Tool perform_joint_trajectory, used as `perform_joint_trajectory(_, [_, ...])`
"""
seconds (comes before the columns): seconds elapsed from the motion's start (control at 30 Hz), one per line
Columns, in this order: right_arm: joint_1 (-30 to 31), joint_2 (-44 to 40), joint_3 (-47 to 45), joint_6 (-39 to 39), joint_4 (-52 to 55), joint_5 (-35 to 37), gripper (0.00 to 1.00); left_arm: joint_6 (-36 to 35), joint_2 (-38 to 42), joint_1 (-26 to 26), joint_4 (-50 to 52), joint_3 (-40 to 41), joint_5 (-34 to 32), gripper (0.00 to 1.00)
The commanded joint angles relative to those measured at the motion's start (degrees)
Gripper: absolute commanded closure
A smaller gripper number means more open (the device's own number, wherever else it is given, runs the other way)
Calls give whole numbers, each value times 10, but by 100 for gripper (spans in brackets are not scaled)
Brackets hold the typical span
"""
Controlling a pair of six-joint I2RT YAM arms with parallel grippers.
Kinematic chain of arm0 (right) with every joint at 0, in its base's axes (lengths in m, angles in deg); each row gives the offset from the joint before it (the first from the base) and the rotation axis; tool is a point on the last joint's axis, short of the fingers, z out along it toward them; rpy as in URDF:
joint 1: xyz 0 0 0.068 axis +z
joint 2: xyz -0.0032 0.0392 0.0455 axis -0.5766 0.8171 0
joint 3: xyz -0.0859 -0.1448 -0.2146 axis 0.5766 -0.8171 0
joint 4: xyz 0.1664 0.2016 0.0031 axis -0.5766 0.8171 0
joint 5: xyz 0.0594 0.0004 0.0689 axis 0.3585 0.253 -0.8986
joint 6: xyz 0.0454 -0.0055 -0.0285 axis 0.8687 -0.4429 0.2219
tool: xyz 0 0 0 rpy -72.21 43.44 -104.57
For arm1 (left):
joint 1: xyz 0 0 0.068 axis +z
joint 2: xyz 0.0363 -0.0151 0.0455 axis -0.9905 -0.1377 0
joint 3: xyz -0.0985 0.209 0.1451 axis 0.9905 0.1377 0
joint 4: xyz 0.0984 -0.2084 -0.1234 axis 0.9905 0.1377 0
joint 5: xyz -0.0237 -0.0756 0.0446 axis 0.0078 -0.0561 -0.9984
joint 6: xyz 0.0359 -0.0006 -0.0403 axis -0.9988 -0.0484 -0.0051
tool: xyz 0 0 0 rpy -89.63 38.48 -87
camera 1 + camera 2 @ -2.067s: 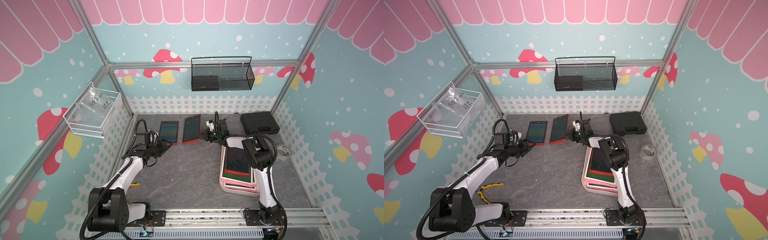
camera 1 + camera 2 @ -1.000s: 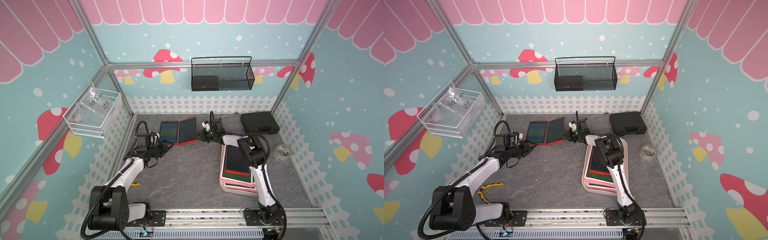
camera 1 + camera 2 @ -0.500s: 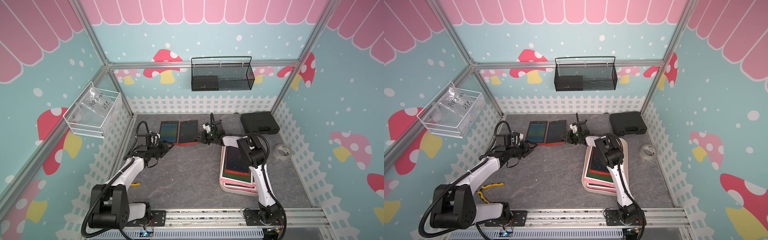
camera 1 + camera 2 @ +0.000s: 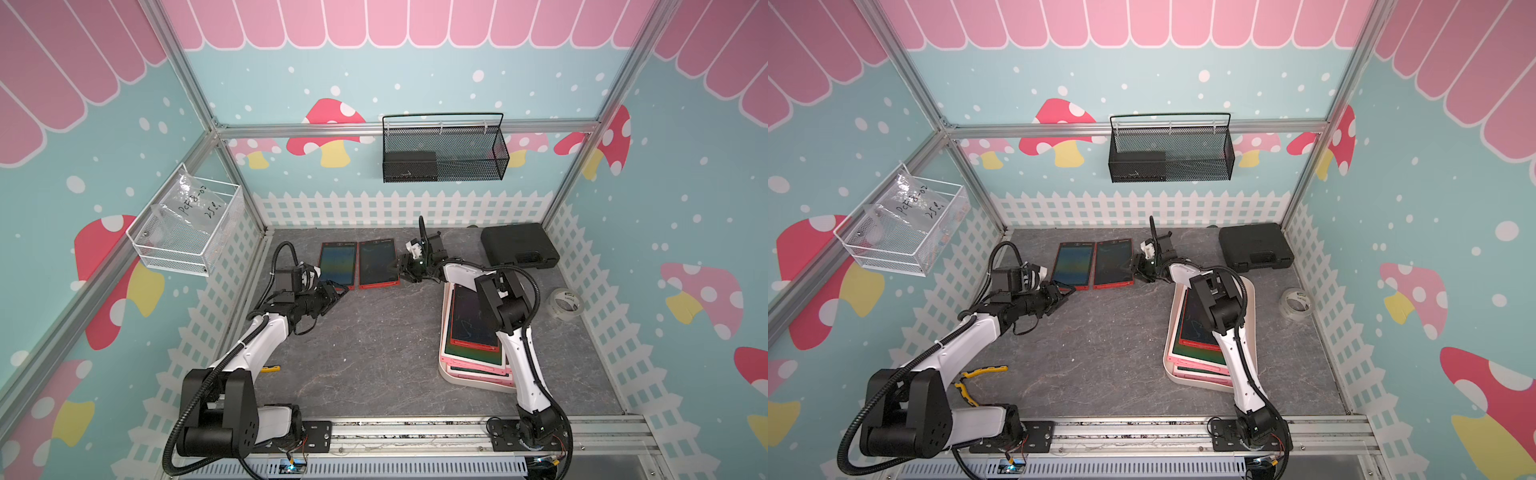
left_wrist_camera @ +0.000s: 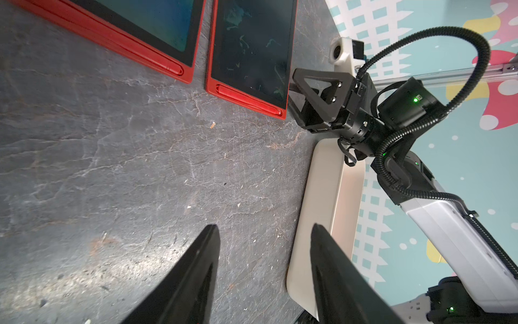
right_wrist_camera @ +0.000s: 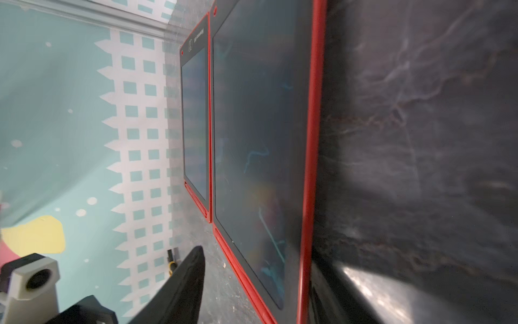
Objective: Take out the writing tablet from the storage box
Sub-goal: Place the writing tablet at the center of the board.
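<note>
**Clerk:** Top views, first item?
**Checker:** Storage box (image 4: 469,380), cream, under the right arm. Tablets are stacked inside. The top tablet (image 4: 467,320) is red-framed, its long axis along the box's length.

**Clerk:** Items outside the box?
**Checker:** Two red writing tablets, flat on the table (image 4: 374,353), past the box's far end on the left arm's side. The nearer tablet (image 4: 1113,264) and farther tablet (image 4: 1071,266) lie lengthwise like the box.

**Clerk:** Hands?
**Checker:** Right hand (image 4: 401,270) is at the nearer tablet's long edge, just off the box's far corner. Left hand (image 4: 336,293) is well apart from the box.

**Clerk:** Left wrist view?
**Checker:** Left hand (image 5: 263,227) spread, holding nothing, box wall beside it. Right hand's fingers are apart at the tablet's edge.

**Clerk:** Right wrist view?
**Checker:** One finger (image 6: 182,280) stands off the nearer tablet's face. Spread, no pinch.

**Clerk:** Next pick?
**Checker:** Probably the top tablet. It lies behind the right hand, toward that arm's base. The right arm is nearer.
</note>
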Motion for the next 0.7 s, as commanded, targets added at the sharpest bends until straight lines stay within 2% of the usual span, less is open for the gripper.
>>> perform_joint_trajectory(0.0, [1,7,11,-33,74,46,36,-6,-6,1,-10,3,5,45])
perform_joint_trajectory(0.13, [10,-10,1,-31,78,59,32,-6,-7,2,-12,5,5,45])
perform_joint_trajectory(0.5, [28,-17,-20,-31,73,65,31,-4,-13,2,-18,9,8,45])
perform_joint_trajectory(0.67, [29,-34,-19,-58,111,120,30,-4,-15,2,-19,11,8,45])
